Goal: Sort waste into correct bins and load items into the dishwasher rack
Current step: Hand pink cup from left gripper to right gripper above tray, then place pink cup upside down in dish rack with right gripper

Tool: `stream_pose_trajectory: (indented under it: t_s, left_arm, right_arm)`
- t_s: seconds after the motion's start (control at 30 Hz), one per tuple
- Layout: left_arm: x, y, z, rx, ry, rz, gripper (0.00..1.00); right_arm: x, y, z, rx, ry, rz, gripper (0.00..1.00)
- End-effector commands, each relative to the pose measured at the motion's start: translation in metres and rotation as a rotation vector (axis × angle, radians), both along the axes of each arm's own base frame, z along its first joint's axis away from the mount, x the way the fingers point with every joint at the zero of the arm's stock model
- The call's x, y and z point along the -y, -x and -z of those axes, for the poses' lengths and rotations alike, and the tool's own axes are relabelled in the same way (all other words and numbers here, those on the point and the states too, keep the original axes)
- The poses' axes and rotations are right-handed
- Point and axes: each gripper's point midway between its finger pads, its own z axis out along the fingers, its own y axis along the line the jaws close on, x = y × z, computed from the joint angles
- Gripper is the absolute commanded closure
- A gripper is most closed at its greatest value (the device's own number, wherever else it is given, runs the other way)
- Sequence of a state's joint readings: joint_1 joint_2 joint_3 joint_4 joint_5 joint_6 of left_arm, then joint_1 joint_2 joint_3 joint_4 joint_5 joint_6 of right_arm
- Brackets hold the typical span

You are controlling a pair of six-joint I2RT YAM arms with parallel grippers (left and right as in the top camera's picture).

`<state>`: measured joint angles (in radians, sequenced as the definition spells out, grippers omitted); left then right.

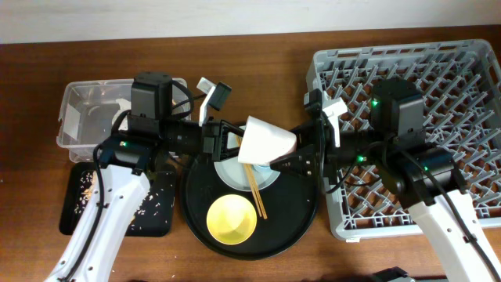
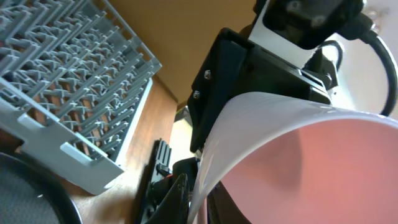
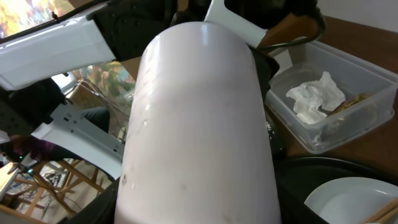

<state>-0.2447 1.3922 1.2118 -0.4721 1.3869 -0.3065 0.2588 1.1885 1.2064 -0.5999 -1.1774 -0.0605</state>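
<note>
The pink cup [image 1: 264, 141] [image 2: 311, 168] [image 3: 199, 124] hangs on its side above the round black tray, held between both arms. My left gripper [image 1: 237, 141] [image 2: 197, 185] is shut on its thin rim wall, one finger inside and one outside. My right gripper [image 1: 294, 159] [image 3: 186, 208] comes from the right, its black fingers hugging both flanks of the cup body. Below lie the pale plate [image 1: 235, 168] [image 3: 354, 199], the chopsticks [image 1: 256, 194] across it and the yellow bowl [image 1: 232, 218]. The dishwasher rack [image 1: 438, 78] [image 2: 74, 81] stands on the right.
A clear tub [image 1: 78, 98] [image 3: 354, 71] at the far left holds a white tissue [image 3: 314, 96]. In front of it a shallow black tray [image 1: 117, 215] carries scattered rice grains. The round black tray [image 1: 301, 207] sits between the tub and the rack.
</note>
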Motion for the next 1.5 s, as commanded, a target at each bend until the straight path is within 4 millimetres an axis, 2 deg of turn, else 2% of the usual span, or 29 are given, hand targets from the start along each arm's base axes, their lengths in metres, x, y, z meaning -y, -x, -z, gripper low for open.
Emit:
stream_pose_trajectory:
  t_s: [0.0, 0.17, 0.33, 0.47, 0.53, 0.6, 0.67, 0.7, 0.73, 0.77, 0.83, 0.93, 0.97, 1.03, 1.1, 1.3, 1.47]
  left_arm:
    - [-0.001, -0.006, 0.006, -0.007, -0.052, -0.054, 0.89]
    - [-0.005, -0.004, 0.026, -0.042, -0.13, -0.089, 0.89]
    - [-0.007, -0.009, 0.033, -0.04, -0.168, -0.124, 0.89]
    - [-0.01, -0.017, 0.041, -0.032, -0.214, -0.171, 0.84]
    - [-0.013, -0.024, 0.048, -0.023, -0.257, -0.215, 0.76]
    - [-0.021, -0.039, 0.06, -0.004, -0.336, -0.299, 0.61]
    - [-0.036, -0.055, 0.072, 0.004, -0.42, -0.4, 0.58]
    - [-0.049, -0.066, 0.08, 0.005, -0.475, -0.474, 0.55]
    - [-0.06, -0.074, 0.085, 0.005, -0.514, -0.525, 0.47]
    - [-0.072, -0.079, 0.09, -0.002, -0.553, -0.572, 0.44]
    - [-0.084, -0.082, 0.097, -0.023, -0.597, -0.612, 0.42]
    - [-0.099, -0.082, 0.109, -0.052, -0.671, -0.66, 0.37]
    - [-0.103, -0.082, 0.112, -0.057, -0.698, -0.675, 0.31]
    - [-0.111, -0.081, 0.118, -0.065, -0.744, -0.7, 0.07]
    - [-0.115, -0.082, 0.121, -0.067, -0.769, -0.715, 0.01]
    - [-0.115, -0.082, 0.121, -0.067, -0.769, -0.715, 0.01]
    - [-0.115, -0.082, 0.121, -0.067, -0.768, -0.715, 0.01]
  right_arm:
    - [-0.001, -0.003, -0.009, 0.052, -0.009, 0.0, 0.6]
    - [-0.002, -0.006, -0.014, 0.067, -0.022, 0.006, 0.6]
    - [-0.003, -0.011, -0.026, 0.07, -0.054, 0.022, 0.6]
    - [-0.004, -0.016, -0.038, 0.083, -0.085, 0.037, 0.6]
    - [-0.004, -0.018, -0.04, 0.088, -0.09, 0.046, 0.6]
    - [-0.003, -0.024, -0.037, 0.081, -0.075, 0.081, 0.6]
    - [0.002, -0.036, -0.028, 0.06, -0.036, 0.163, 0.61]
    - [0.009, -0.048, -0.02, 0.043, -0.001, 0.24, 0.62]
    - [0.017, -0.059, -0.012, 0.024, 0.033, 0.311, 0.62]
    - [0.031, -0.072, 0.0, -0.005, 0.082, 0.408, 0.62]
    - [0.055, -0.086, 0.02, -0.062, 0.164, 0.548, 0.62]
    - [0.105, -0.102, 0.051, -0.153, 0.3, 0.769, 0.64]
    - [0.119, -0.104, 0.058, -0.172, 0.333, 0.827, 0.65]
    - [0.161, -0.108, 0.068, -0.217, 0.417, 0.986, 0.66]
    - [0.188, -0.109, 0.07, -0.237, 0.459, 1.082, 0.66]
    - [0.222, -0.111, 0.076, -0.276, 0.587, 1.217, 0.66]
    - [0.228, -0.12, 0.084, -0.384, 0.686, 1.205, 0.66]
